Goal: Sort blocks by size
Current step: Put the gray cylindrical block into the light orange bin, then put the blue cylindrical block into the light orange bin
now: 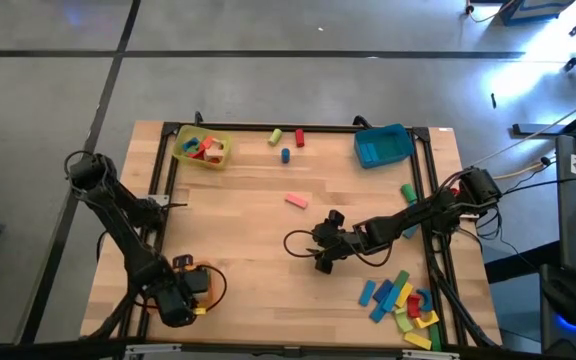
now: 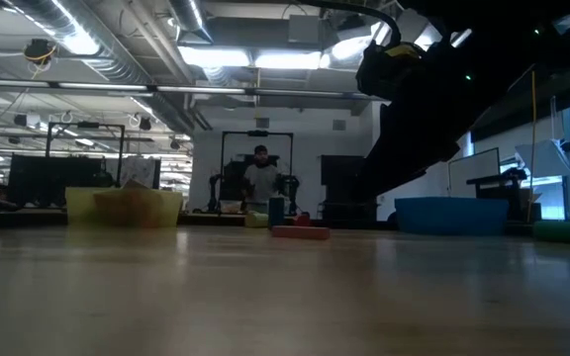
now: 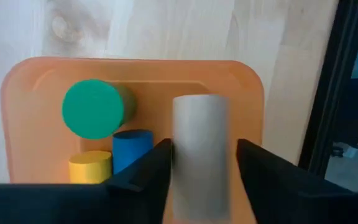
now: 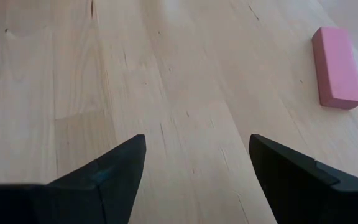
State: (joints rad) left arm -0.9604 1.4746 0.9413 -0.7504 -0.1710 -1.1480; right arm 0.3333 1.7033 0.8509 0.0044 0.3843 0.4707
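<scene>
Three cylinders, green (image 3: 95, 107), blue (image 3: 131, 148) and yellow (image 3: 90, 167), lie in the orange tray (image 3: 241, 93) under the left pincer (image 3: 201, 163), whose fingers flank a grey cylinder (image 3: 201, 149); grip unclear. The right pincer (image 4: 197, 163) gapes empty over the table (image 1: 238, 220), near a pink block (image 4: 336, 67).

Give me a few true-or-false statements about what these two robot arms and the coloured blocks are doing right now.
1. The right claw is gripping the pink block. False: it is open and empty, with the pink block lying apart from it on the table.
2. The left claw is over the orange tray. True.
3. A grey cylinder sits between the left claw's fingers. True.
4. The orange tray holds only red blocks. False: a green cylinder, a blue cylinder and a yellow cylinder show in it.
5. The blue tray sits at the table's far edge. True.
</scene>
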